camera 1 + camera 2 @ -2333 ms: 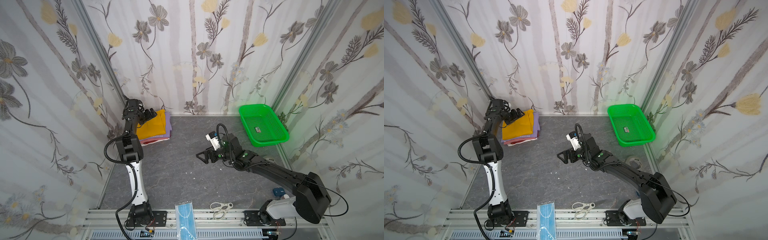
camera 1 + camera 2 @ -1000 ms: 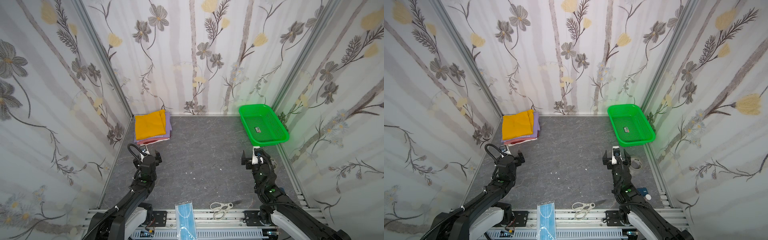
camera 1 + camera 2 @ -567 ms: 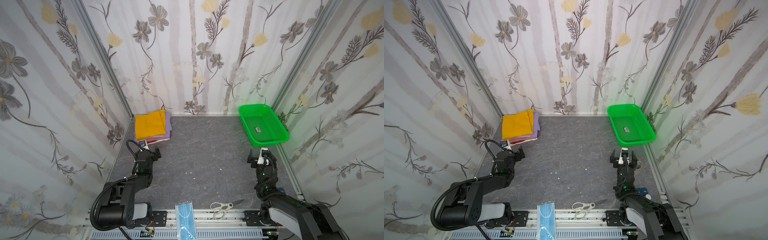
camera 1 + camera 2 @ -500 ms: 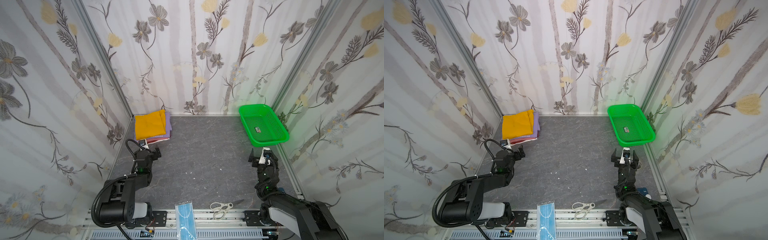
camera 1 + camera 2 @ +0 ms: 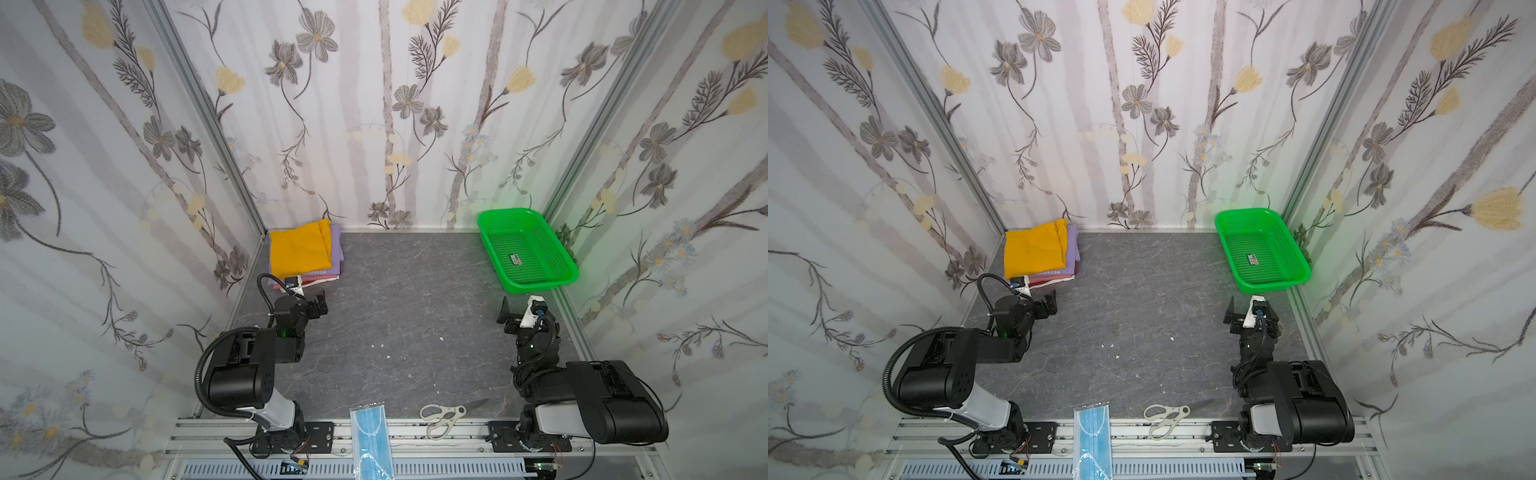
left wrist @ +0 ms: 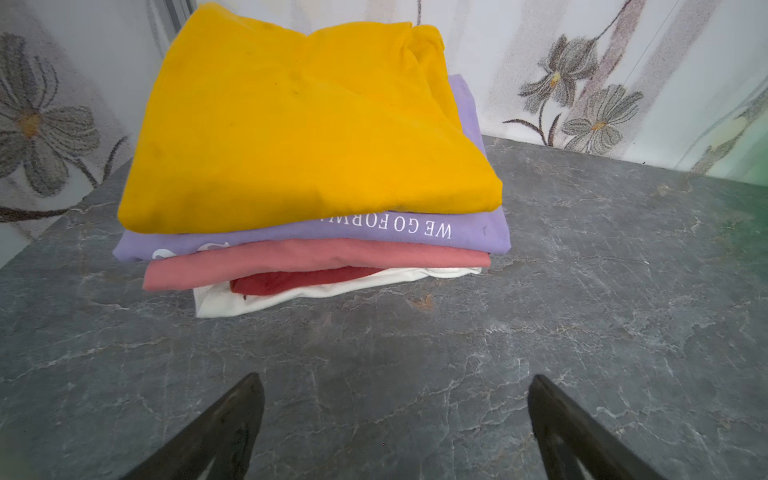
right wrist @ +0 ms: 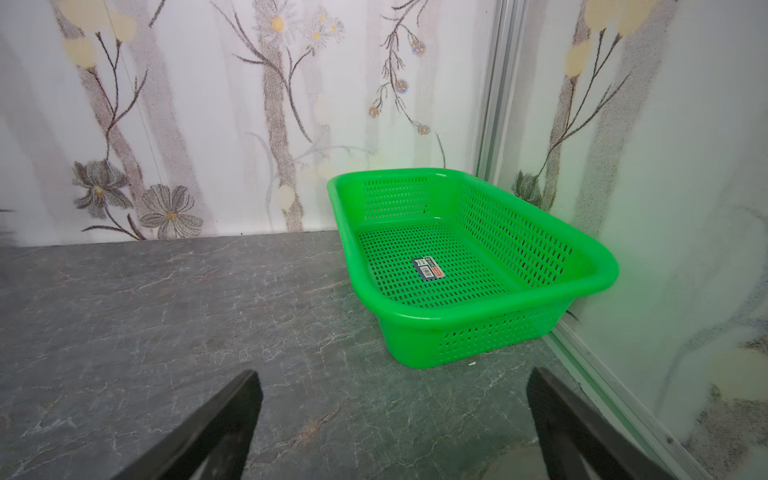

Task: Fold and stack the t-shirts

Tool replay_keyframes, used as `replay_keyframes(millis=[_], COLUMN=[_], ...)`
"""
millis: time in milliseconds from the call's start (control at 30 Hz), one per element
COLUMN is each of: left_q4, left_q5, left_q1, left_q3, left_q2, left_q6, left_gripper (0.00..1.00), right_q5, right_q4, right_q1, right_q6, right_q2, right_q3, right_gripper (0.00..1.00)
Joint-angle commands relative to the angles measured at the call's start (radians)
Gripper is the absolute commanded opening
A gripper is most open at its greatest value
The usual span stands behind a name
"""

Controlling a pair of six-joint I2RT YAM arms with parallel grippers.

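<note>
Tees (image 6: pixel 307 137) folded, stacked in counter (image 5: pixel 415 311) corner; basket (image 5: pixel 540 284) empty. Left end effector (image 6: pixel 395 386) and right end effector (image 7: pixel 392 382) wide, holding nothing. Judgement: task complete, no further move needed.

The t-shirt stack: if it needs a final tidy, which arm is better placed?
Left. The left gripper, open, faces the t-shirt stack from close by; the right gripper, also open, faces the green basket on the opposite side.
</note>
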Motion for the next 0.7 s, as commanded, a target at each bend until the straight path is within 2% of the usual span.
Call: replay_keyframes(millis=[0,133,667], left_q4=[-0.027,-0.030,-0.031], left_q5=[-0.039,-0.043,-0.039], left_q1=[-0.023,-0.026,-0.025], left_q3=[0.017,0.017,0.019], left_q2=[-0.002,-0.004,-0.003], left_q6=[0.038,0.040,0.040], left_gripper=[1.00,1.00,1.00], right_q5=[0.035,0.061,0.057], right_q4=[-0.043,-0.099,-0.099], right_q1=[-0.001,-0.005,-0.010], right_q6=[0.027,0.046,0.050], right_q2=[-0.012,0.004,0.007], right_q3=[0.078,0.121,0.125], right_gripper=[1.00,1.00,1.00])
